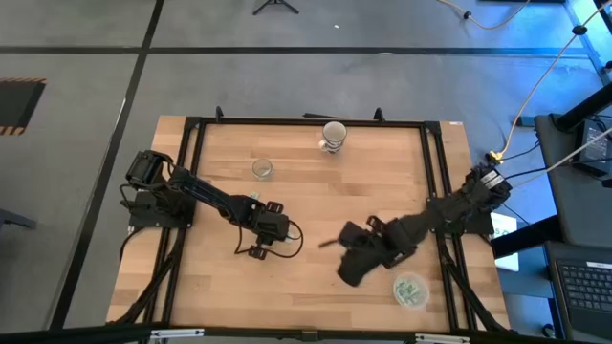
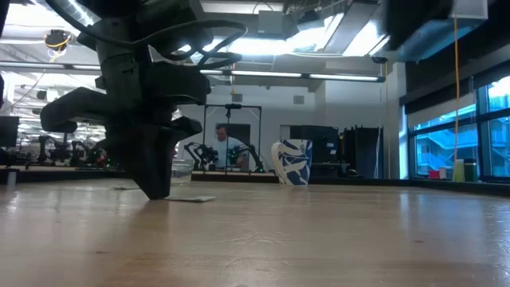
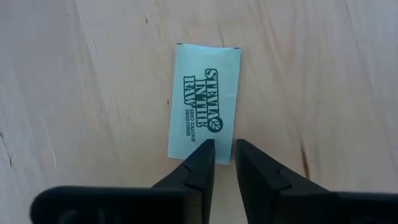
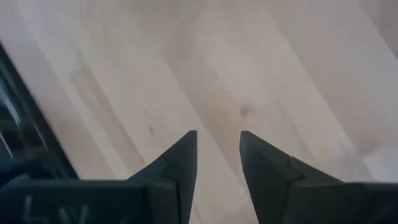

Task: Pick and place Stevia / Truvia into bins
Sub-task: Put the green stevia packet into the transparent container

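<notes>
One Stevia sachet (image 3: 204, 102), pale with dark green print, lies flat on the wood; in the low view the sachet (image 2: 191, 199) rests on the tabletop beside the fingertips. My left gripper (image 3: 224, 149) points straight down at the sachet's near short end with only a narrow gap between its fingers; it sits left of centre (image 1: 258, 247). My right gripper (image 4: 219, 140) is open over bare wood, right of centre (image 1: 349, 269), touching nothing. The clear round bin (image 1: 411, 290) stands near the table's front right and has several sachets in it. My left gripper comes from above, pointing down, at the sachet's near short end (image 3: 186, 152). One fingertip (image 3: 202, 155) covers that edge and the other (image 3: 245, 155) stands just outside the sachet's long edge. I cannot tell whether they touch it. The sachet lies flat and unbuckled.
A white patterned mug (image 1: 334, 137) stands at the far edge, also seen in the low view (image 2: 291, 162). A small clear glass (image 1: 262, 169) sits behind the left arm. A black frame (image 1: 435, 172) rims the table. A person (image 2: 224, 146) is in the room beyond.
</notes>
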Available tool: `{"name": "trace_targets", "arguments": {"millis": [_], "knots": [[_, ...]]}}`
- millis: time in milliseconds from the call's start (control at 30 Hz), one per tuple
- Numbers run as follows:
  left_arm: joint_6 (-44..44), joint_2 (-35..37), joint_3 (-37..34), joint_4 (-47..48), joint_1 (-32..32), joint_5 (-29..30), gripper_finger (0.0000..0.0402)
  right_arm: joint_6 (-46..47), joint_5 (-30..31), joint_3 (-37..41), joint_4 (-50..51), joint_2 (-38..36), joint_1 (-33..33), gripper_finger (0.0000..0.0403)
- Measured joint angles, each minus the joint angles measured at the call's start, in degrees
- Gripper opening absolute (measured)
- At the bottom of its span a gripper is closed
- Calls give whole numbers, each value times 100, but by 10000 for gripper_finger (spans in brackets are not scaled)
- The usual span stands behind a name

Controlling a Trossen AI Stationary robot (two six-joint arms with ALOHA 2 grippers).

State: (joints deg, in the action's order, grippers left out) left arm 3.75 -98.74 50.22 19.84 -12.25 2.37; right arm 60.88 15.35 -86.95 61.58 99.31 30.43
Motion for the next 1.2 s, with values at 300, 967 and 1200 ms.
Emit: {"name": "trace_targets", "arguments": {"millis": [300,967,1200], "knots": [[-4,0,0,-48,2,-7,33,-122,-997,889,-2112,2,-1028,125],[50,-332,36,-393,4,-43,2,344,-1353,3421,-6813,41,-2276,125],[191,-455,33,-753,4,-59,3,359,-1357,3416,-7053,384,-2353,125]]}}
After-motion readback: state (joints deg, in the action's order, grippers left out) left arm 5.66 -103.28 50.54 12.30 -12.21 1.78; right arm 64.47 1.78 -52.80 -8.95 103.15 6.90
